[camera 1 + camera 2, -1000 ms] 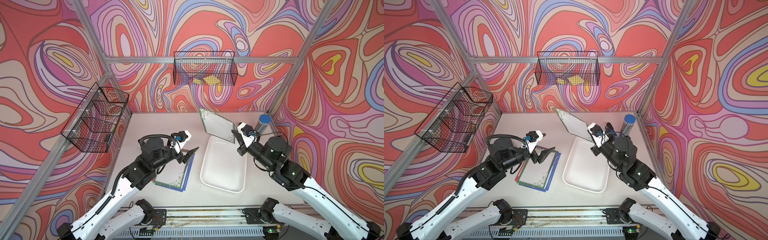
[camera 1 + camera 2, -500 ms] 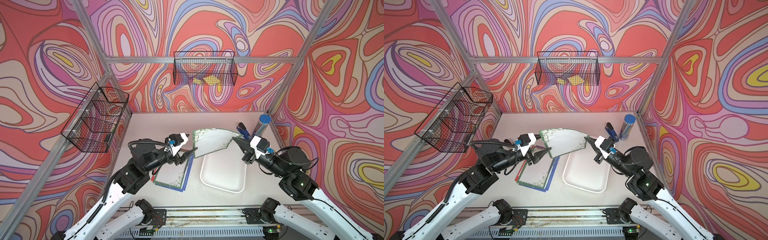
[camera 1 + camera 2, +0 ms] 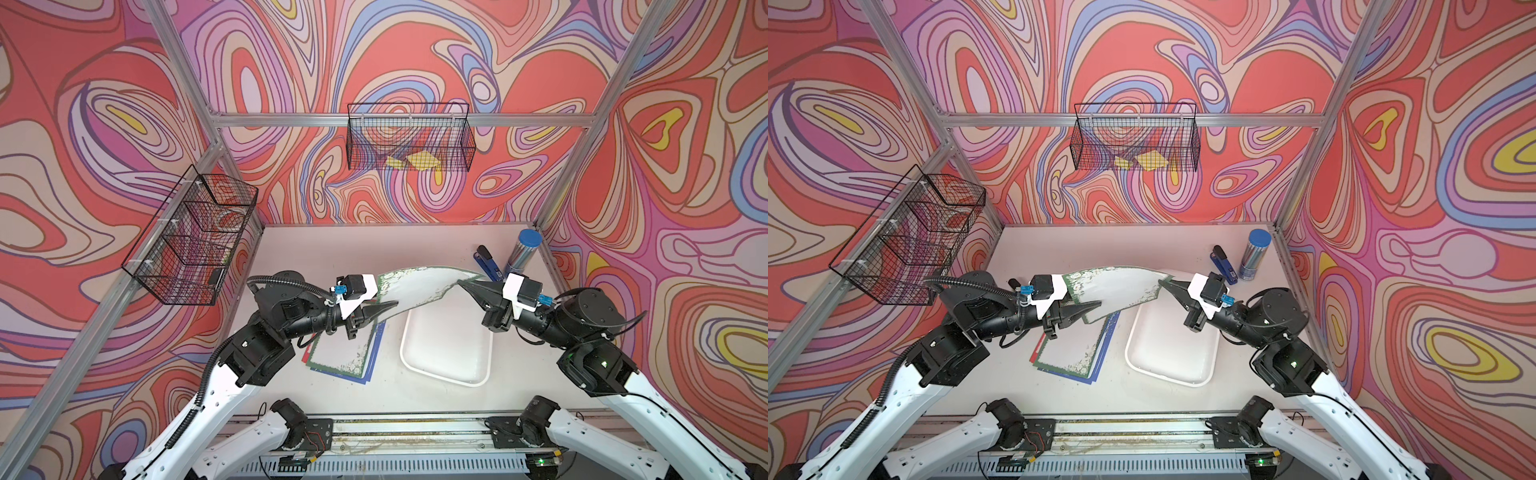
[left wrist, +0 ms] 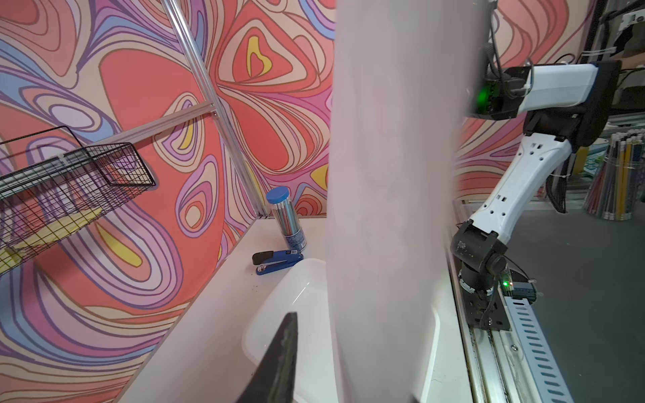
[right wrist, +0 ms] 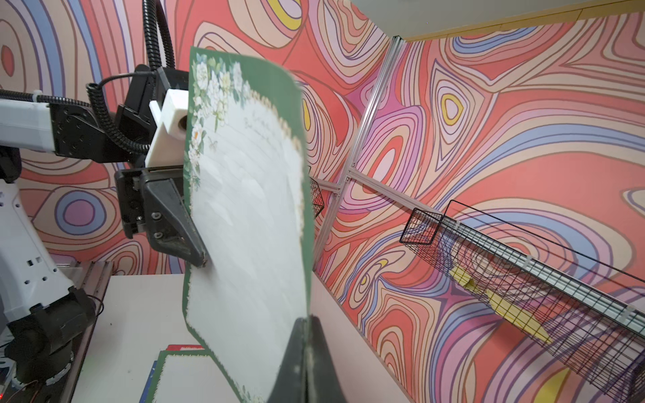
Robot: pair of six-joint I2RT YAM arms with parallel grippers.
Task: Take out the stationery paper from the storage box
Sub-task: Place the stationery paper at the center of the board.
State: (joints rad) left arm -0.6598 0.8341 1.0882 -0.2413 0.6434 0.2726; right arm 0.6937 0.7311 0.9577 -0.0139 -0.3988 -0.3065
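Your right gripper (image 3: 460,283) is clamped shut on a corner of the green-bordered sheet (image 3: 419,286), left gripper (image 3: 395,305) sits part-open astride its other end with a gap showing, sheet bowed in the air near the box's (image 3: 449,349) far end, stack (image 3: 340,353) just beside the box.

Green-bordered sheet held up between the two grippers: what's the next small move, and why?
Probably close the left gripper fully on the green-bordered sheet. The right gripper is shut on one corner, while the left wrist view shows a gap between a left finger and the paper. The storage box looks empty.
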